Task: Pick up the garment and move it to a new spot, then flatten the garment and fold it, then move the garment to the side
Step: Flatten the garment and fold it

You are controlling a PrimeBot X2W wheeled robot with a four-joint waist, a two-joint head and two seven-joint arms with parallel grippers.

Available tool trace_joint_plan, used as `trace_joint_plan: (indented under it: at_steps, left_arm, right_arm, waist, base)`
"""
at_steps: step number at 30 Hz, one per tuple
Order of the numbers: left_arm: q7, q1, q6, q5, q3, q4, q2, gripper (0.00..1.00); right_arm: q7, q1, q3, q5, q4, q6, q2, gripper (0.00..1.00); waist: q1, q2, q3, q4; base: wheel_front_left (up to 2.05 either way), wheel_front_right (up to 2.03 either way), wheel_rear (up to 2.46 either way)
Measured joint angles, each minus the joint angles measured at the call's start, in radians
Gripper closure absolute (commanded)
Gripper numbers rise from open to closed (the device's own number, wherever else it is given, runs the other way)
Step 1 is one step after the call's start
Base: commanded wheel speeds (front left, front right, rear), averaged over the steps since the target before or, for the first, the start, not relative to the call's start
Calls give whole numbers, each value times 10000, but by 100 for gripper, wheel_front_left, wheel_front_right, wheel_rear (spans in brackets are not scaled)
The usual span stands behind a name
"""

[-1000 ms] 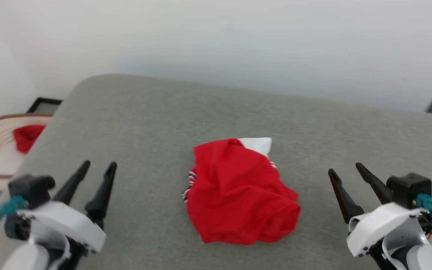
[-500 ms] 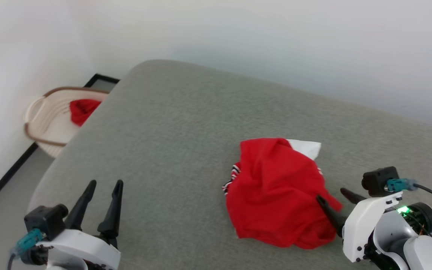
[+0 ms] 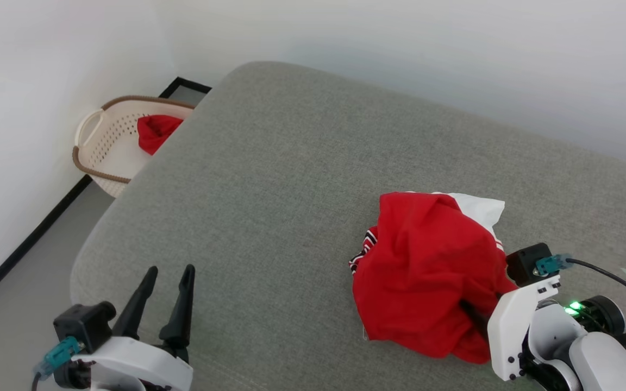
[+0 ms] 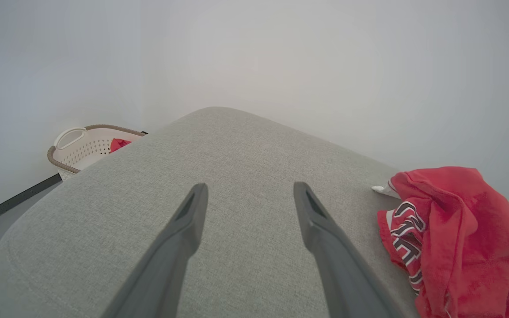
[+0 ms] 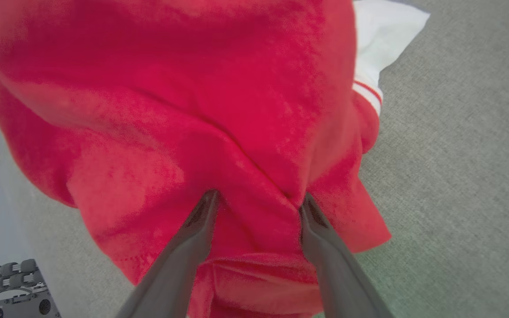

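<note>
Left gripper [image 3: 170, 270]: fingers spread, above the near edge of the grey upholstered cushion [image 3: 269, 179]. Right gripper [image 5: 259, 196]: fingers spread, dug into the crumpled garment [image 3: 427, 260], a red fold between them. Garment lies on the cushion's right side. Its black, white-outlined lettering is creased and unreadable. Far left, on the floor: cream laundry basket [image 3: 101, 149] holding red cloth [image 3: 156, 130]. White wall [image 3: 400, 32] behind.

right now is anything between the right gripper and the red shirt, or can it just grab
Nothing visible is in the way. The right gripper is pushed into the garment, its jaws spread astride a raised fold of red cloth, not shut on it. The garment lies crumpled on the grey cushion.
</note>
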Motion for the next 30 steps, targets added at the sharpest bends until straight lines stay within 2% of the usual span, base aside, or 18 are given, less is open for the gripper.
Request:
trace_joint_plan:
  at_steps: [8,14,18,24,30]
  left_arm:
    - [-12,29,-138,33,299,6,-130,0]
    - [-13,276,-140,134,581,-205,-144,0]
    - [-13,526,-121,178,732,-320,-140,0]
    - [-15,845,-65,171,874,-525,-134,0]
    - [-13,958,-17,148,882,-631,-111,0]
  right_arm:
    - [-357,-430,314,320,288,2,-161,100]
    - [-35,-385,368,767,-658,2,-602,100]
    - [259,200,378,1005,-1595,2,-1103,100]
    - [665,1461,-499,1049,-2614,2,-1605,100]
    - [1022,2768,-1760,825,-3060,2,-1697,100]
  waist:
    - [0,0,35,-135]
    - [0,0,-89,-426]
    - [0,0,-214,-678]
    - [0,0,-392,-1130]
    - [0,0,-500,-1548]
  base:
    - [0,0,0]
    - [0,0,0]
    - [0,0,0]
    - [0,0,0]
    - [0,0,0]
